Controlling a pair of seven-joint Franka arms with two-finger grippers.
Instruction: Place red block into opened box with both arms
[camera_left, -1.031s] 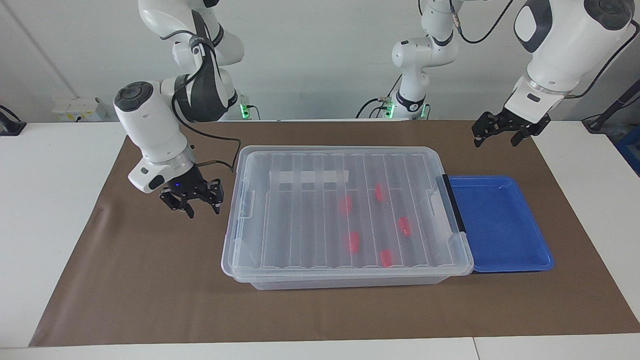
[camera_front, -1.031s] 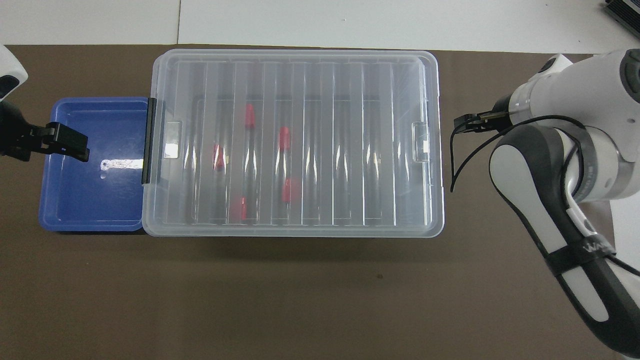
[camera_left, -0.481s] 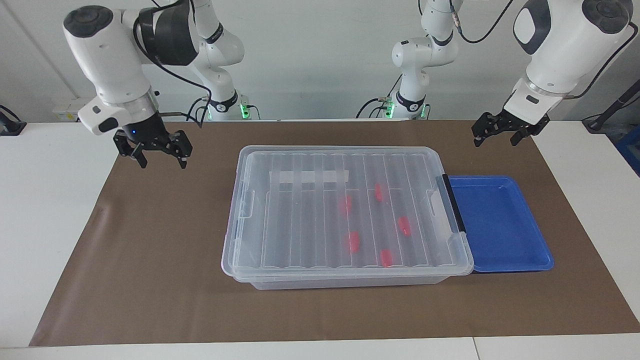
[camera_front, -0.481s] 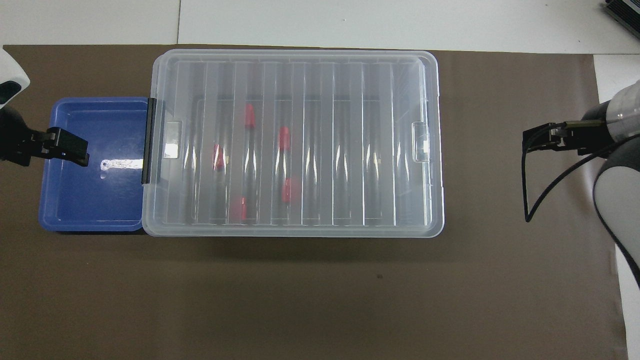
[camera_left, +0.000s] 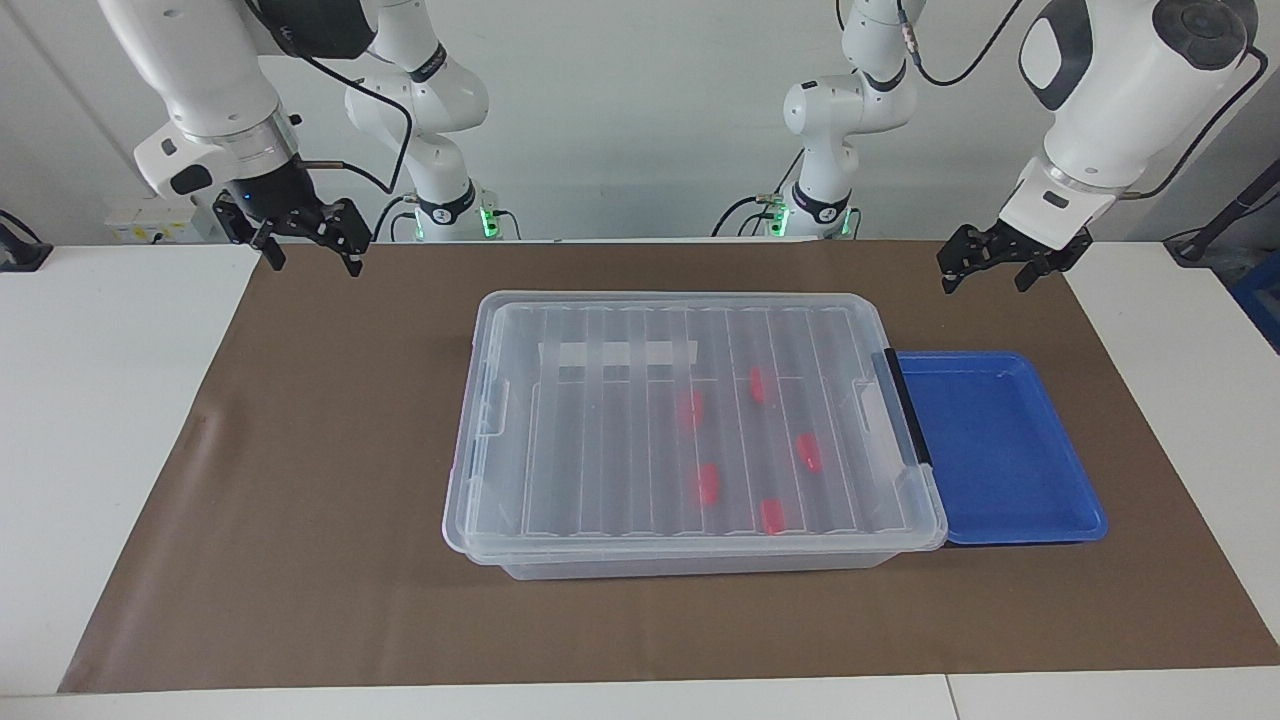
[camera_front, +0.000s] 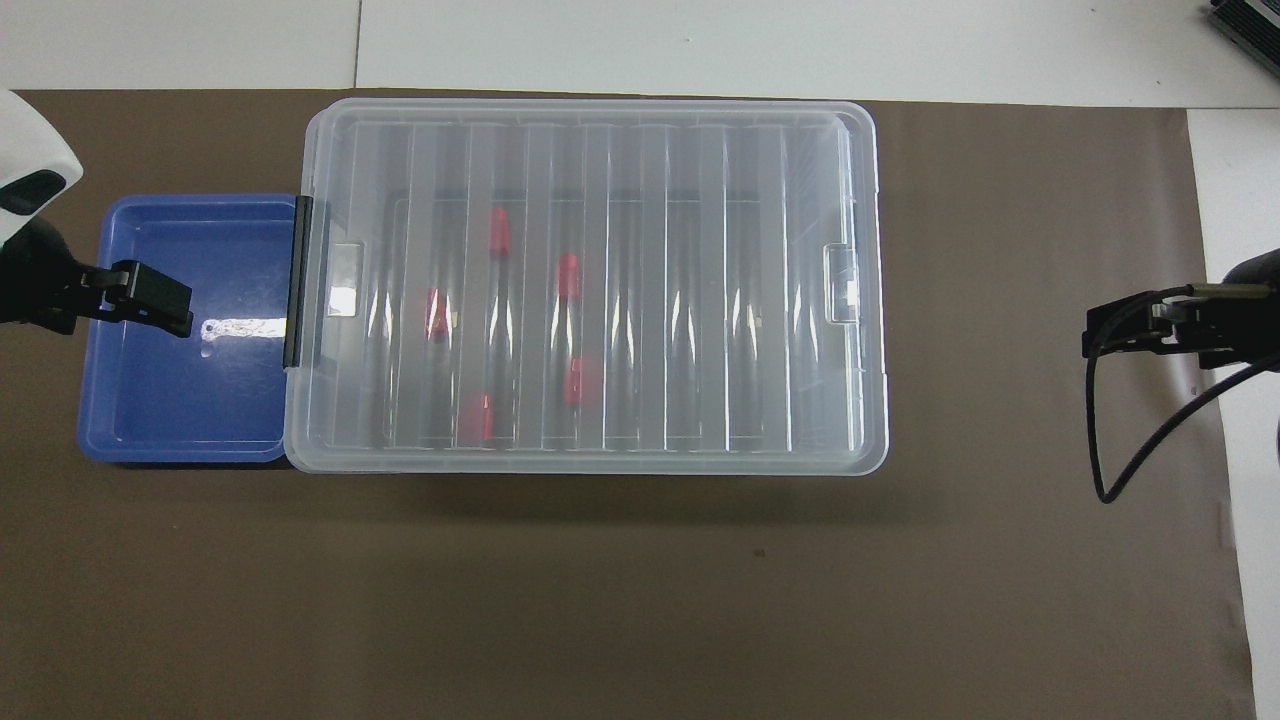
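Closest to the robots, both grippers are held up in the air with nothing in them. The right gripper (camera_left: 308, 240) is spread open over the brown mat (camera_left: 300, 500) at the right arm's end of the table. The left gripper (camera_left: 985, 268) is also spread open and empty – in the overhead view it is seen over the edge of the blue tray (camera_front: 150, 420) at the left arm's end.

A bit farther out, the box (camera_left: 690, 555) is found in the middle of the mat, with its ribbed clear lid (camera_left: 600, 430) laid flat on top, so it is closed. A black handle (camera_left: 905, 410) is seen on the end that touches the blue tray. The tray is set right beside the box, toward the left arm's end.

Five red blocks are visible through the lid, all inside the box – the red block (camera_left: 757, 384) nearest the robots is followed by another (camera_left: 689, 409) just beside it, then one (camera_left: 808, 452) closer to the handle end, then one (camera_left: 708, 483), and the farthest one (camera_left: 772, 515) is by the box's wall. All five are lying apart from each other, in the half of the box toward the tray.
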